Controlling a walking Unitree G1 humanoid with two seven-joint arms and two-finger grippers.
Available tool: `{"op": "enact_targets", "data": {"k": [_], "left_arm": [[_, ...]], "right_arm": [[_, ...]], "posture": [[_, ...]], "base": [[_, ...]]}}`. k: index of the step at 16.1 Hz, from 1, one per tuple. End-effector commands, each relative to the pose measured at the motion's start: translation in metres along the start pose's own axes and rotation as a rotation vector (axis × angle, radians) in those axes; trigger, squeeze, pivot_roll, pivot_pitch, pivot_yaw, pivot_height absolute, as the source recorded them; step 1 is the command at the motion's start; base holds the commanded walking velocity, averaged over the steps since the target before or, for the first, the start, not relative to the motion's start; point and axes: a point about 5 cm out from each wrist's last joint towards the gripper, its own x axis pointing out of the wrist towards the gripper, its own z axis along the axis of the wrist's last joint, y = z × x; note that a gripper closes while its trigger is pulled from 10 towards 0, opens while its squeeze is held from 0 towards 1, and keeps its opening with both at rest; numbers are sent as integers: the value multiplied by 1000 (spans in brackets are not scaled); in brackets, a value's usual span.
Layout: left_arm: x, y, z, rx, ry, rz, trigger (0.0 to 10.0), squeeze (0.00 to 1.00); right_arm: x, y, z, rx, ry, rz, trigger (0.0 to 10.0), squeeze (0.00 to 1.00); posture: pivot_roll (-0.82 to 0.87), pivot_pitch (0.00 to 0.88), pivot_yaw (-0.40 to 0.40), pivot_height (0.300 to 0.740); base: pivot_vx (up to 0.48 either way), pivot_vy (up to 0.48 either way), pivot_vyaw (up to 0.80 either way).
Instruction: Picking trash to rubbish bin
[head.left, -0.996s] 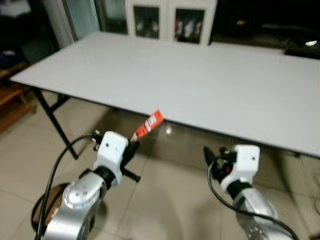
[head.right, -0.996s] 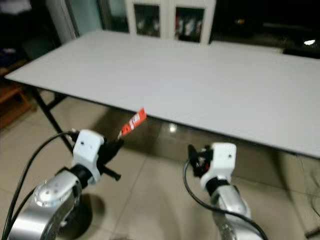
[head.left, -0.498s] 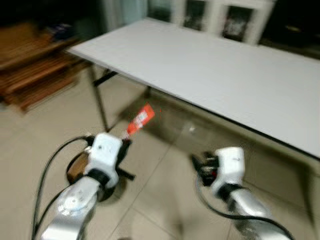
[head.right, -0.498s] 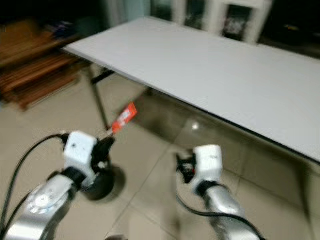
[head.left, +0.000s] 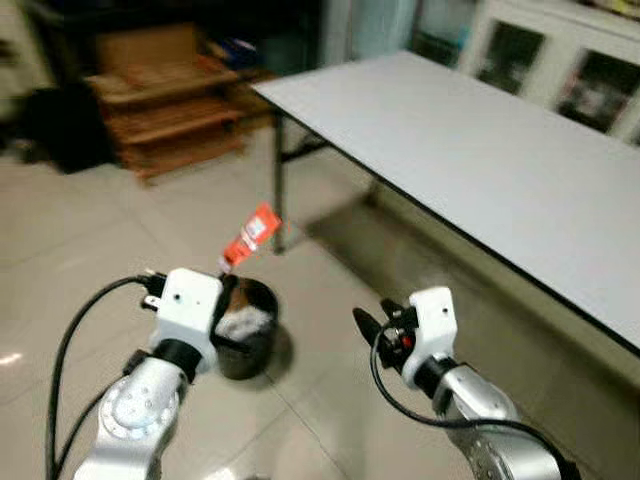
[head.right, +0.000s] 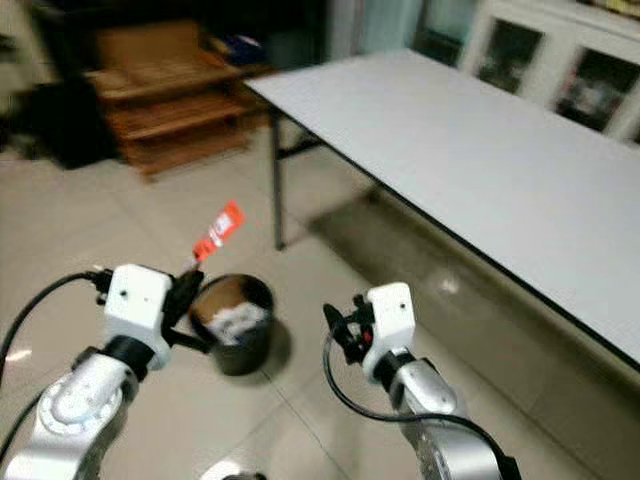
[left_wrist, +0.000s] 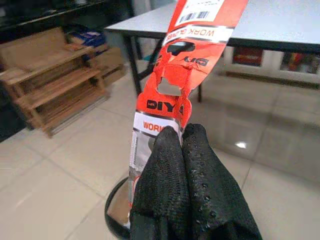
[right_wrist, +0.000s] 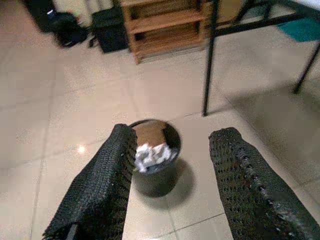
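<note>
Pale glossy floor tiles (head.left: 60, 260) spread under the robot, with a long white worktop (head.left: 470, 150) on dark legs to the right, a wooden shelf rack (head.left: 165, 110) against the far wall and white glass-door cabinets (head.left: 560, 70) behind the worktop. By the nearest worktop leg (head.left: 279, 185) stands a small black rubbish bin (head.right: 232, 325), already holding crumpled white paper and something brown. The left pincer (left_wrist: 181, 145) is clamped shut on the lower end of a red wrapper (left_wrist: 187, 75), a flat printed strip with a barcode and white lettering that rises slanting above the fingers (left_wrist: 165, 170); in the head views it hangs just above and beside the bin's rim. I judge this wrapper very light, thin and fairly springy, since it holds its line without drooping; its glossy film looks slippery, so a firm pinch across the flat, near one end as now, suits it best, and it should flutter rather than drop straight when let go. The right pincer (right_wrist: 172, 165) hovers empty with its fingers spread wide, looking down at the bin. Little stands in the way: the worktop leg sits close behind the bin, and the left arm's black cable (head.left: 80, 330) loops beside the wrist, both worth minding on the final lowering
</note>
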Motion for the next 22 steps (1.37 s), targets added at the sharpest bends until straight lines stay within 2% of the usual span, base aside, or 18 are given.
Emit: {"op": "enact_targets", "data": {"k": [1,5,13,19,22], "left_arm": [[-2,-2,-5,1,20,-5,10000,0],[-5,-3,-7,10,31,-20,10000,0],[-3,-2,-17,10,61,-42,10000,0],[0,-3,-16,10,52,-52,10000,0],[0,-4,-17,10,54,-53,10000,0]], "right_arm": [[0,-7,-4,0,12,-20,10000,0],[2,-11,-5,-15,14,-39,10000,0],[1,-21,-3,13,-24,-143,10000,0],[1,-22,-5,15,-21,-147,10000,0],[2,-19,-5,-37,-11,-117,10000,0]], "posture": [[50,34,-73,740],[61,42,-72,740],[51,43,-63,740],[49,41,-65,740],[53,39,-68,740]], "base": [[0,0,800],[61,0,800],[267,0,0],[336,0,0],[351,0,0]]}}
